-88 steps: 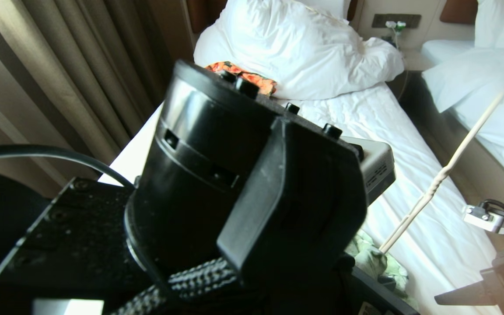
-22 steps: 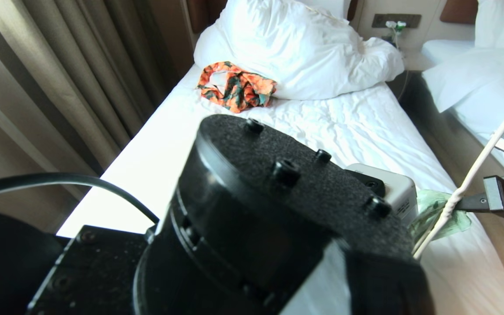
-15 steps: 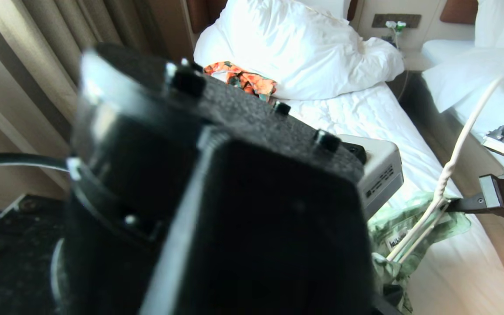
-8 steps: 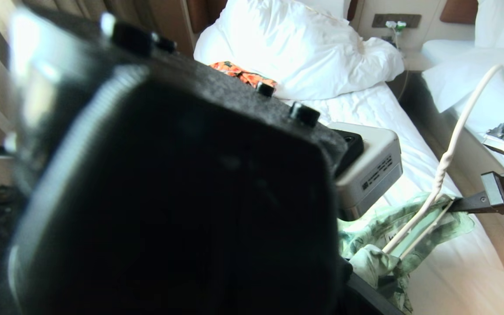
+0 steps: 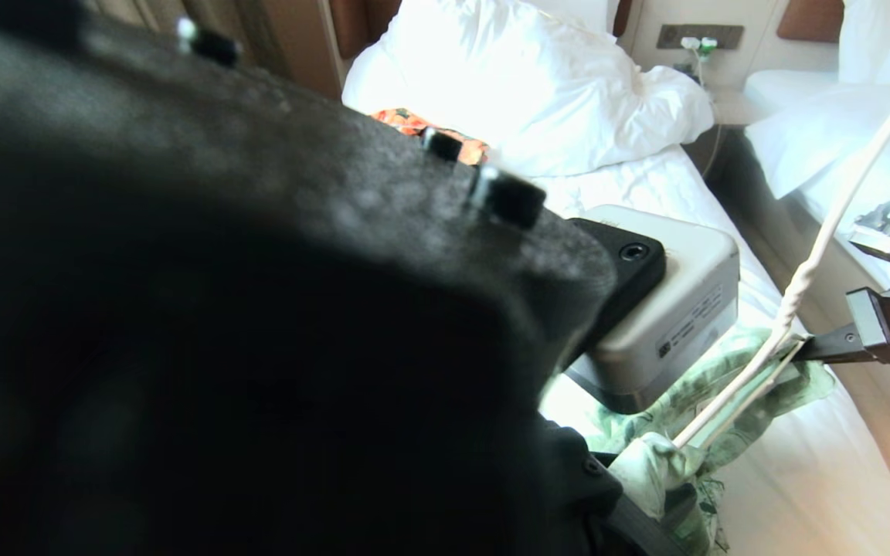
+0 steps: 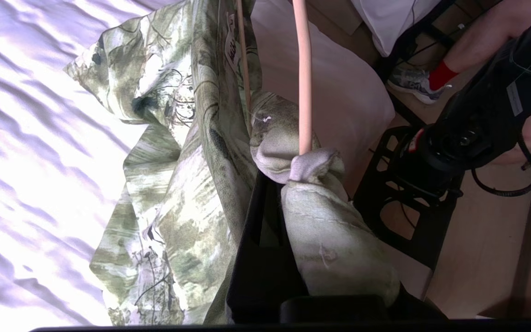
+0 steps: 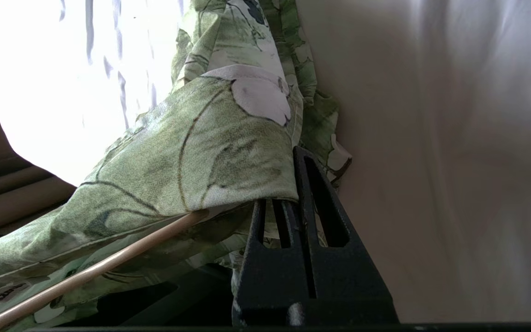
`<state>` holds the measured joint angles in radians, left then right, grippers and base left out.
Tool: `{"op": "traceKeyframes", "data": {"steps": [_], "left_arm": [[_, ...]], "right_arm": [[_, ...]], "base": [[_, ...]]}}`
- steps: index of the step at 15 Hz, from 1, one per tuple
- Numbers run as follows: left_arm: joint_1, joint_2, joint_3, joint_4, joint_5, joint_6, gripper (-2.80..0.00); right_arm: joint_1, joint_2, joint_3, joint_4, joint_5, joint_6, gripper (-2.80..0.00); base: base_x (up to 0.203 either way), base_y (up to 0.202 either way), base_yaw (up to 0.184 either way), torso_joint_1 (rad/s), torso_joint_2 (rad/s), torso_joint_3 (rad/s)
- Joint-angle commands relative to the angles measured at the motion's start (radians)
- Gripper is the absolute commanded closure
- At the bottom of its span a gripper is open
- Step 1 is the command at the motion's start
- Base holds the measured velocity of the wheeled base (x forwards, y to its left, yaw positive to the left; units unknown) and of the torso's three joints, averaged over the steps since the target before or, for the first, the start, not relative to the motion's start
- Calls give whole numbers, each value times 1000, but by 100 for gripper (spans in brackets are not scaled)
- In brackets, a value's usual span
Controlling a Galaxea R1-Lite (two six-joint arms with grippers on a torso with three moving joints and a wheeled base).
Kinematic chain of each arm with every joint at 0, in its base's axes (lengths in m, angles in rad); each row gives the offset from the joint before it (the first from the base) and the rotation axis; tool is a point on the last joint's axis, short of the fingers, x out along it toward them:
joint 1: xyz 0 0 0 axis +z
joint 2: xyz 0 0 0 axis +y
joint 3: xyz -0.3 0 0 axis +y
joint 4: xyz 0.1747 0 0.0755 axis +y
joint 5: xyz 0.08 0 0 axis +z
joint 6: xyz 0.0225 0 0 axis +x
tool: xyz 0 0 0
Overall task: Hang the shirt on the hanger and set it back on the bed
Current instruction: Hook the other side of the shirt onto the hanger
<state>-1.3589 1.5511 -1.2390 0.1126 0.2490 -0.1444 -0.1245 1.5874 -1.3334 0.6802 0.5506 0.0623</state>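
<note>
Head view: left arm housing filled most of the frame, close to the lens. Past it, the shirt [image 5: 731, 401] hung bunched above the bed [image 5: 800, 479] near its right edge, toward the foot. Cream wire hanger [image 5: 816, 262] ran diagonally up out of the cloth toward the neighbouring bed. Right gripper [image 5: 804, 351] came in from the right side, its tip at the fabric where the hanger wires met. Pillow [image 5: 522, 85] sat at the head end, with an orange floral garment [image 5: 422, 127] just showing beside it.

Left wrist view: left gripper [image 6: 293, 184] was pinched on a rolled fold of the shirt [image 6: 173, 193], right where a hanger [image 6: 303, 74] rod entered the cloth. Probably it held the garment taut so the wire could slide inside. The rest of the shirt draped down toward the sheet. A person's leg with a red sock [image 6: 440, 74] stood on the floor beyond the foot of the bed.

Right wrist view: right gripper [image 7: 293, 203] was pressed together on a shirt [image 7: 201, 152] edge draped over its tip, with a hanger [image 7: 90, 272] rod running under the fabric. Likely it was spreading the shoulder over the wire. Hanging looked only partly done.
</note>
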Motion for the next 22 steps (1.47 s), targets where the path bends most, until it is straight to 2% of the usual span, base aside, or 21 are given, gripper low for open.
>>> {"op": "traceKeyframes", "data": {"steps": [1,3,7,11,16,18,20,22], "left_arm": [[0,1,12,-5,31,26,0],[-6,3,35,-16,80,71,0],[-8,-3,38,-16,88,88,0],[-8,-5,45,-85,133,125,0],[-8,-11,65,-89,159,149,0],[-14,-12,83,-106,166,161,0],[-14,-11,112,-173,184,209,0],[-14,-11,137,-243,198,244,0]], "right_arm": [[0,8,-10,7,3,1,0],[2,11,-31,33,7,1,0],[3,16,-36,42,9,1,0],[5,23,-37,47,9,1,0],[14,34,-62,52,17,2,0],[14,39,-108,100,34,7,0],[14,49,-173,198,77,7,0],[14,54,-207,251,83,7,0]], "base": [[0,0,0,0,0,0],[0,0,0,0,0,0],[0,0,0,0,0,0],[0,0,0,0,0,0],[0,0,0,0,0,0],[0,0,0,0,0,0],[0,0,0,0,0,0],[0,0,0,0,0,0]]}}
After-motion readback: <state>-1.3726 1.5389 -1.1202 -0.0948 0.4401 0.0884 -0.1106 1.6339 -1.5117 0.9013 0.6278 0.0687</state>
